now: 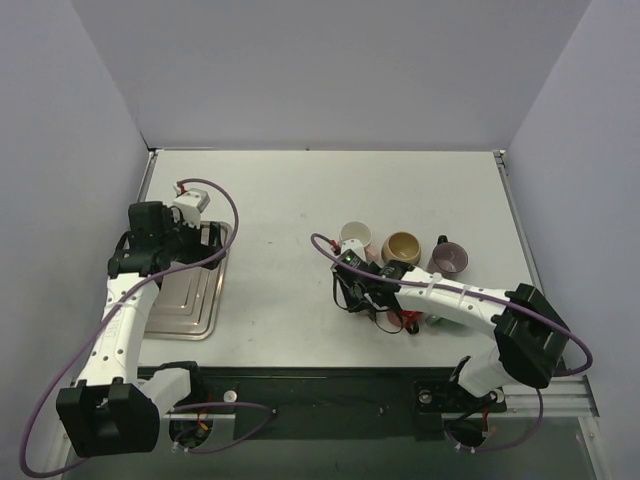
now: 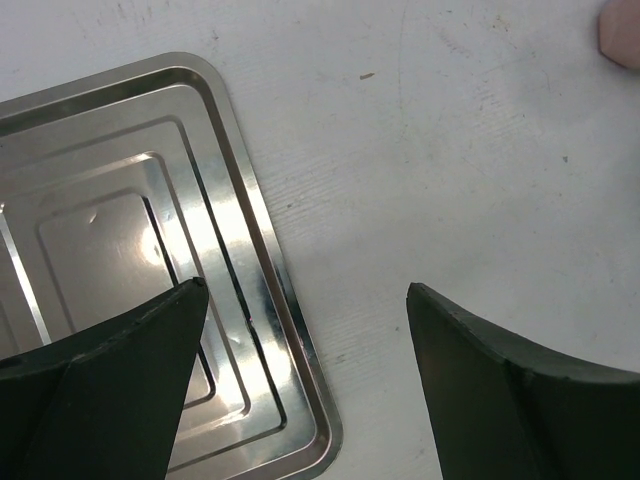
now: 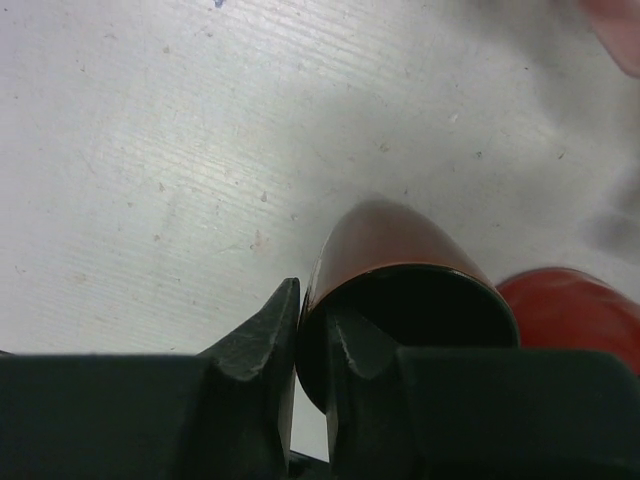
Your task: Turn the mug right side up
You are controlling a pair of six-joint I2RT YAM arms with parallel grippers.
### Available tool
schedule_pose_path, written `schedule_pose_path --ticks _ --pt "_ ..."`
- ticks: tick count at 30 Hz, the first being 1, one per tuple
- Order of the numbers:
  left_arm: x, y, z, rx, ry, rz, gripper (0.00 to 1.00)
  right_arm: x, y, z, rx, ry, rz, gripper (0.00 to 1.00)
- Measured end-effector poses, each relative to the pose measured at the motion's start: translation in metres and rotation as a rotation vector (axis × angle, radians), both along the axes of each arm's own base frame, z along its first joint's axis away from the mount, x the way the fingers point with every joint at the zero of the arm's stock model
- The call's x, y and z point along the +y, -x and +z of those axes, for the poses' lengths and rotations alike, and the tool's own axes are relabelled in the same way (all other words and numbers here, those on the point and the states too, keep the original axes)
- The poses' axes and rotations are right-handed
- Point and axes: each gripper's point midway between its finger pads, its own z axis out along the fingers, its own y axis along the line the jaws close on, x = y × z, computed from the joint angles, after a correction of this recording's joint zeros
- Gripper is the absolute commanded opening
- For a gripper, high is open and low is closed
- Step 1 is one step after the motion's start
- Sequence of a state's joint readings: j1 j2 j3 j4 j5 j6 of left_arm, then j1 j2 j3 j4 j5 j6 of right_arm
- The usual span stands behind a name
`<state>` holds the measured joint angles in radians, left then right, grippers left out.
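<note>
Pinching the wall of the dark red mug (image 3: 390, 240), your right gripper (image 3: 312, 320) is closed on it, one finger inside the mouth and one outside. The mouth faces the wrist camera. From the middle of the table (image 1: 300, 190), this mug is at about 5 o'clock. At its 12 o'clock a pink cup (image 1: 355, 238), a tan cup (image 1: 402, 247) and a purple cup (image 1: 447, 258) stand in a row. At 9 o'clock your left gripper (image 2: 305, 290) hangs wide open over the corner of the steel tray (image 2: 100, 200), holding nothing.
</note>
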<state>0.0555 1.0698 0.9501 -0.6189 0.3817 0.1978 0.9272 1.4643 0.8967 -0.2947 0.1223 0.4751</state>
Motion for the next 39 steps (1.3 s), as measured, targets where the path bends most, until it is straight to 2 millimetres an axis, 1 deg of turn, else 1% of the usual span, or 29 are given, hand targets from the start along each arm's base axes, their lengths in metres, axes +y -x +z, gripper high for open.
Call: schedule_pose_path --ticks 2,3,4,5,7,8,10,11,12,14,16,18,20,21,23,24,25,27,29,30,32,34,36,39 --pt "0.001 0.0 -0.003 0.002 -0.007 0.001 0.92 0.002 0.0 0.0 0.004 -0.011 -0.005 0.48" --pt "0.002 0.001 -0.004 0.004 -0.011 0.001 0.92 0.003 0.0 -0.001 0.008 -0.014 -0.007 0.51" --pt "0.002 0.001 -0.005 0.005 -0.013 0.001 0.92 0.003 0.001 -0.002 0.012 -0.013 -0.007 0.57" --pt "0.002 0.001 -0.005 0.003 -0.016 -0.001 0.92 0.003 0.002 -0.002 0.012 -0.008 -0.005 0.59" --pt "0.003 0.0 -0.003 -0.006 -0.022 -0.004 0.93 0.0 0.004 0.0 0.012 0.003 -0.001 0.66" --pt "0.003 0.0 -0.003 -0.011 -0.024 -0.005 0.94 -0.001 0.005 0.004 0.008 0.007 0.001 0.73" --pt "0.003 0.0 -0.001 -0.018 -0.026 -0.008 0.95 -0.004 0.007 0.016 -0.005 0.008 0.009 0.75" --pt "0.003 0.0 0.0 -0.021 -0.028 -0.009 0.95 -0.005 0.006 0.028 -0.022 0.001 0.012 0.8" --pt "0.003 0.0 0.001 -0.025 -0.03 -0.011 0.96 -0.005 0.005 0.041 -0.042 -0.014 0.013 0.92" --pt "0.003 0.0 0.002 -0.031 -0.033 -0.013 0.96 -0.006 0.002 0.068 -0.089 -0.051 0.012 0.93" --pt "0.004 0.0 0.003 -0.039 -0.038 -0.017 0.96 -0.008 -0.003 0.102 -0.155 -0.094 0.016 0.93" --pt "0.004 -0.003 0.005 -0.054 -0.039 -0.017 0.96 -0.015 -0.007 0.134 -0.222 -0.144 0.007 0.93" --pt "0.004 -0.007 0.007 -0.082 -0.036 -0.01 0.96 -0.032 -0.015 0.158 -0.289 -0.176 -0.038 0.93" --pt "0.005 -0.01 0.007 -0.1 -0.032 0.002 0.96 -0.049 -0.024 0.168 -0.33 -0.182 -0.091 0.93" --pt "0.008 -0.016 0.003 -0.138 -0.025 0.04 0.96 -0.095 -0.044 0.185 -0.426 -0.166 -0.242 0.93" --pt "0.01 -0.019 0.0 -0.154 -0.019 0.065 0.96 -0.114 -0.05 0.189 -0.459 -0.157 -0.307 0.93" --pt "0.012 -0.022 -0.004 -0.172 -0.013 0.09 0.96 -0.141 -0.057 0.192 -0.499 -0.14 -0.395 0.94" --pt "0.017 -0.027 -0.016 -0.193 0.005 0.156 0.96 -0.192 -0.063 0.188 -0.555 -0.097 -0.567 0.93" --pt "0.021 -0.03 -0.028 -0.199 0.026 0.209 0.96 -0.233 -0.061 0.174 -0.578 -0.05 -0.711 0.93" --pt "0.023 -0.032 -0.033 -0.202 0.036 0.233 0.96 -0.25 -0.059 0.166 -0.58 -0.026 -0.773 0.94" --pt "0.026 -0.036 -0.039 -0.207 0.054 0.273 0.96 -0.271 -0.057 0.149 -0.583 -0.002 -0.863 0.94" --pt "0.03 -0.042 -0.044 -0.218 0.064 0.311 0.97 -0.287 -0.054 0.128 -0.571 0.019 -0.93 0.94" --pt "0.034 -0.046 -0.05 -0.224 0.07 0.343 0.96 -0.294 -0.049 0.106 -0.549 0.037 -0.962 0.94" --pt "0.037 -0.046 -0.06 -0.227 0.067 0.368 0.96 -0.299 -0.044 0.089 -0.556 0.042 -0.979 0.94"
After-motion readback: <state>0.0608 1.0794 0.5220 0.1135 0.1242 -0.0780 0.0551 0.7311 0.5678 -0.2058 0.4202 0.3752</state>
